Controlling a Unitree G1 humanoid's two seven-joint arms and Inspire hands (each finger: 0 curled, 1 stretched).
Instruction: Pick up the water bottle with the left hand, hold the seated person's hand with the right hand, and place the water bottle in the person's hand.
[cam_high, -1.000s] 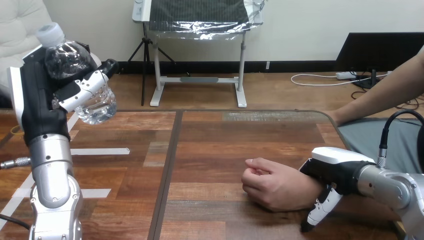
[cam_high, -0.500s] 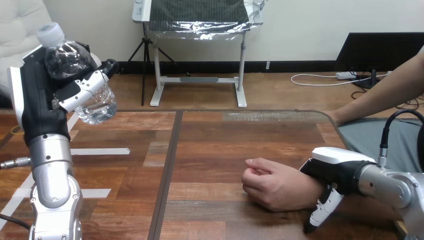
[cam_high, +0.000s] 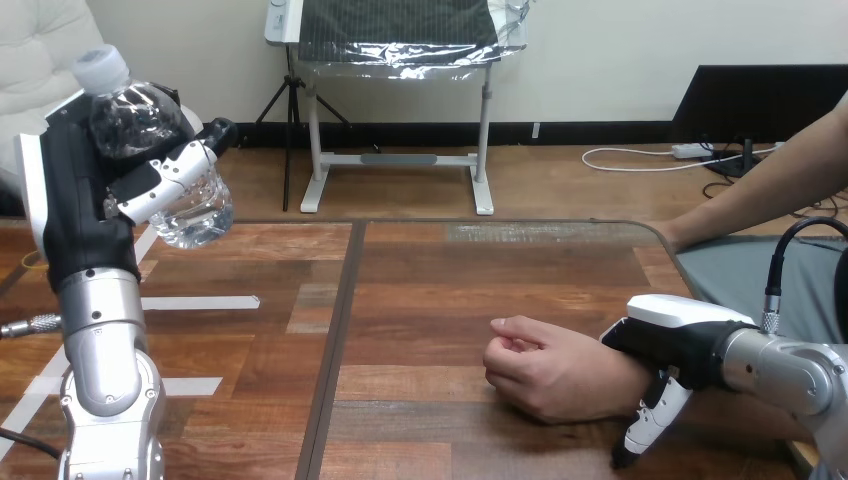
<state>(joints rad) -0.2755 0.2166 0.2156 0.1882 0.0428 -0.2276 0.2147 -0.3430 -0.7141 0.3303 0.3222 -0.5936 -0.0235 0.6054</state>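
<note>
Left hand (cam_high: 80, 190): upper left, clamped round the water bottle (cam_high: 135, 118).
Right hand (cam_high: 672, 335): lower right, against the person's wrist (cam_high: 622, 385); whether it's grasping, can't tell.
Person's hand (cam_high: 545, 365): fisted, on the table (cam_high: 450, 270).

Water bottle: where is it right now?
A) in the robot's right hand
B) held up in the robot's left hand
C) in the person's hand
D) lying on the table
B: the water bottle is raised clear of the table, with the left hand's fingers curled round it. The person's hand rests on the table, holding nothing.
</note>
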